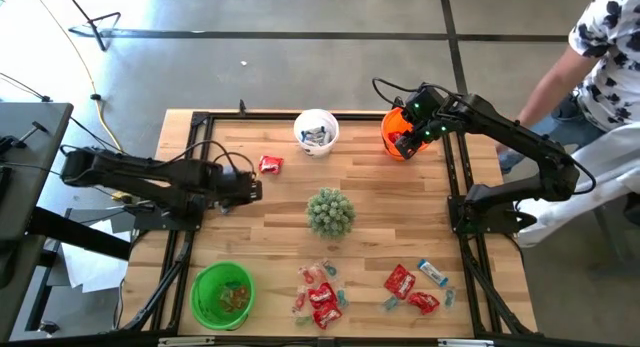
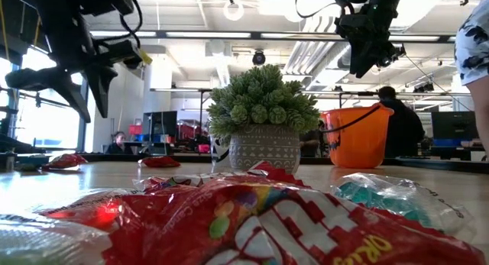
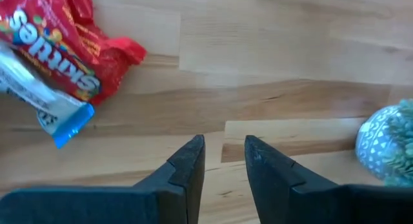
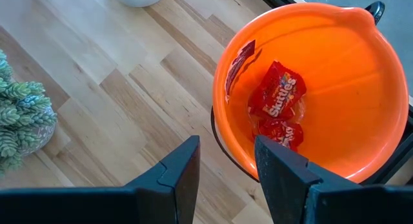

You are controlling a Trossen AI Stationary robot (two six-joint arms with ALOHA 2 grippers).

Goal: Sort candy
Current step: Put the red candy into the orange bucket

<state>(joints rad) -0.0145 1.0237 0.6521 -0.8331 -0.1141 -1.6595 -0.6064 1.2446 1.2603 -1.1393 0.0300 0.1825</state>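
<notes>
Right end effector (image 4: 226, 161): fingers parted, empty, poised over the near rim of the orange bucket (image 4: 361, 75), which already holds red packets (image 4: 277, 88).

Left end effector (image 3: 224, 161): fingers slightly apart, empty, low over the counter (image 1: 270, 217), near a red packet (image 1: 270, 165) and blue-and-white wrapper (image 3: 48, 111); best to centre on one piece only.

Remaining candy (image 1: 320, 292) lies along the counter's near edge.

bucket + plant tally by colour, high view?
White bucket: 1
Orange bucket: 1
Green bucket: 1
Potted plant: 1
Total: 4
</notes>
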